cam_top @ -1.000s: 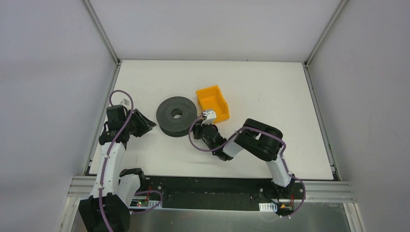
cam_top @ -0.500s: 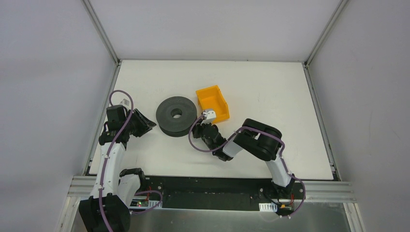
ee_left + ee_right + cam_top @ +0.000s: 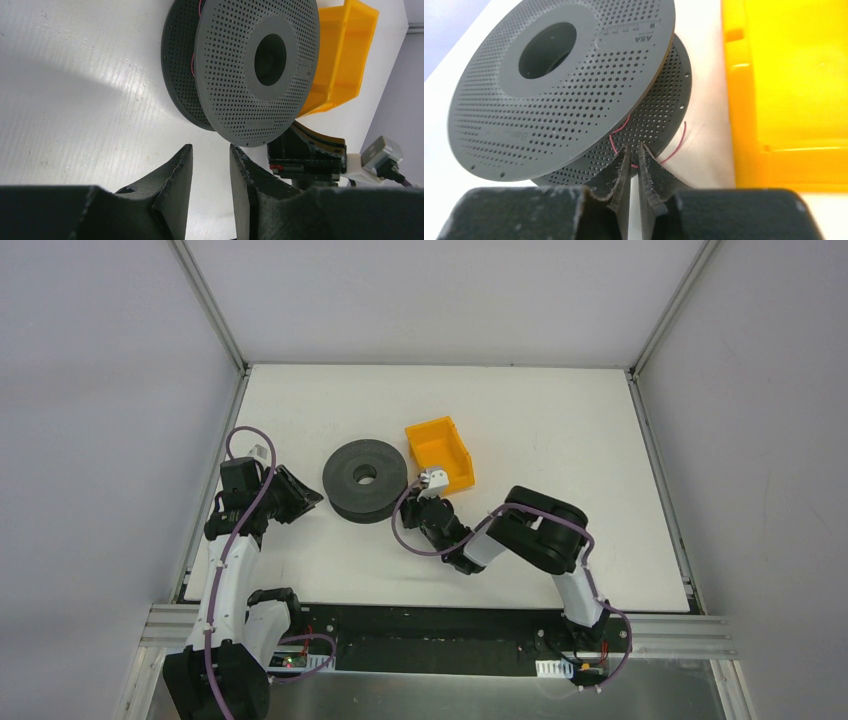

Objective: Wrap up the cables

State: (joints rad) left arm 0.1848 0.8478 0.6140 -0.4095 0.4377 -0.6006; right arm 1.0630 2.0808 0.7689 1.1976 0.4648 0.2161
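Observation:
A grey perforated spool (image 3: 365, 480) lies flat on the white table, beside an orange bin (image 3: 440, 453). The thin red cable (image 3: 681, 142) hangs in a loose loop from between the spool's flanges (image 3: 564, 85); a strand also shows in the left wrist view (image 3: 193, 62). My right gripper (image 3: 634, 146) is at the spool's near right edge (image 3: 418, 503), its jaws almost closed with a narrow gap. The cable loop crosses that gap at the fingertips, still slack. My left gripper (image 3: 210, 147) is open and empty, just left of the spool (image 3: 308, 497).
The orange bin (image 3: 789, 85) stands close to the right of my right gripper and looks empty in this view. The right arm's wrist and camera (image 3: 350, 160) show beyond the spool in the left wrist view. Aluminium frame rails border the table.
The right arm has shifted very slightly at the spool's edge. The left arm and the spool have not moved.

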